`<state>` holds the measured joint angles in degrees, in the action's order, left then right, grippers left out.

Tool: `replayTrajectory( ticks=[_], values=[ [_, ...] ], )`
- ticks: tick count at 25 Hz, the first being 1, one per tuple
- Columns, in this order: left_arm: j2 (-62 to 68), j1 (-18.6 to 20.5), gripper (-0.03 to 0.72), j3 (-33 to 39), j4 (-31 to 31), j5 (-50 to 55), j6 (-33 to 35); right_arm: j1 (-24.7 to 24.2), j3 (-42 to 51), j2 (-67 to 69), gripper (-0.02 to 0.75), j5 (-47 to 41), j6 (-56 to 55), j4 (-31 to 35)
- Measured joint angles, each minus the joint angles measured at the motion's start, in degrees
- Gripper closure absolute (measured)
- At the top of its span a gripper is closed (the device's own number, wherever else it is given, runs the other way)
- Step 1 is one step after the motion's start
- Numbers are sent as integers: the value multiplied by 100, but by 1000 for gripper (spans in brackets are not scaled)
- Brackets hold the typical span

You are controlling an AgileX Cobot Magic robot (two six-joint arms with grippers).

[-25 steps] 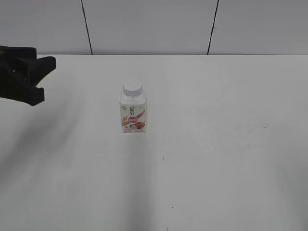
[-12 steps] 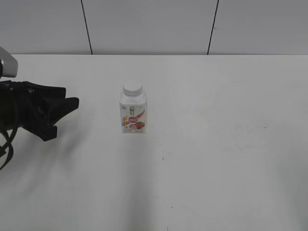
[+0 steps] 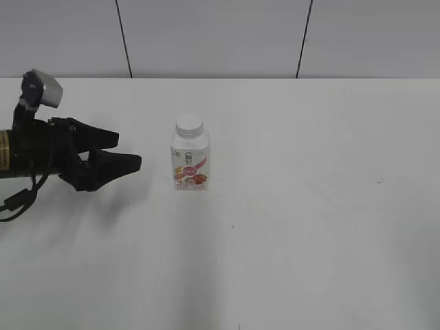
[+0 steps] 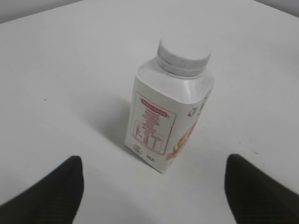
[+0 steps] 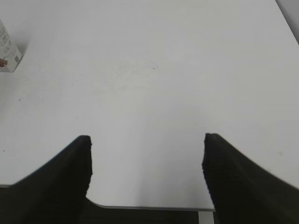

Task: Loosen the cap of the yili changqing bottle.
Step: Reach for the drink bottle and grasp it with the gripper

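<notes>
The yili changqing bottle (image 3: 190, 159) stands upright on the white table, its white ribbed cap (image 3: 189, 126) on top. My left gripper (image 3: 128, 151) is a short way to its left, at body height, open and empty. In the left wrist view the bottle (image 4: 163, 116) and cap (image 4: 183, 56) stand just beyond the left gripper (image 4: 153, 175), whose black fingers flank it without touching. My right gripper (image 5: 147, 140) is open over bare table near the front edge, with only a corner of the bottle (image 5: 7, 53) at the far left. The right gripper is outside the exterior view.
The white table (image 3: 309, 206) ends at a grey panelled wall (image 3: 220, 34) behind. The table's near edge (image 5: 149, 206) runs just under my right gripper.
My left gripper has moved right and down toward the bottle and its jaws have spread wider. The bottle has not moved.
</notes>
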<state>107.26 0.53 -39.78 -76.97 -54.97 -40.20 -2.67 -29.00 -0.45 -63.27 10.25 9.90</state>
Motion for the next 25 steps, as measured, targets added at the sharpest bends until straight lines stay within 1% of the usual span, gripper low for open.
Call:
replayTrajectory(
  ticks=[7, 10, 15, 19, 25],
  values=[
    [788, -6, 121, -993, -1022, -202, -160, 0, 0, 0, 157, 0, 0, 0],
    [1129, -39, 121, -1401, -1302, -323, -237, 0, 0, 0, 157, 0, 4, 0],
    [1679, -202, 120, -2088, -1603, -691, -495, 0, 0, 0, 157, 0, 4, 0],
    [2131, -429, 120, -2719, -1925, -895, -835, 0, 0, 0, 157, 0, 4, 0],
    [2719, -623, 120, -3297, -2023, -997, -909, 0, 0, 0, 157, 0, 4, 0]
  ],
)
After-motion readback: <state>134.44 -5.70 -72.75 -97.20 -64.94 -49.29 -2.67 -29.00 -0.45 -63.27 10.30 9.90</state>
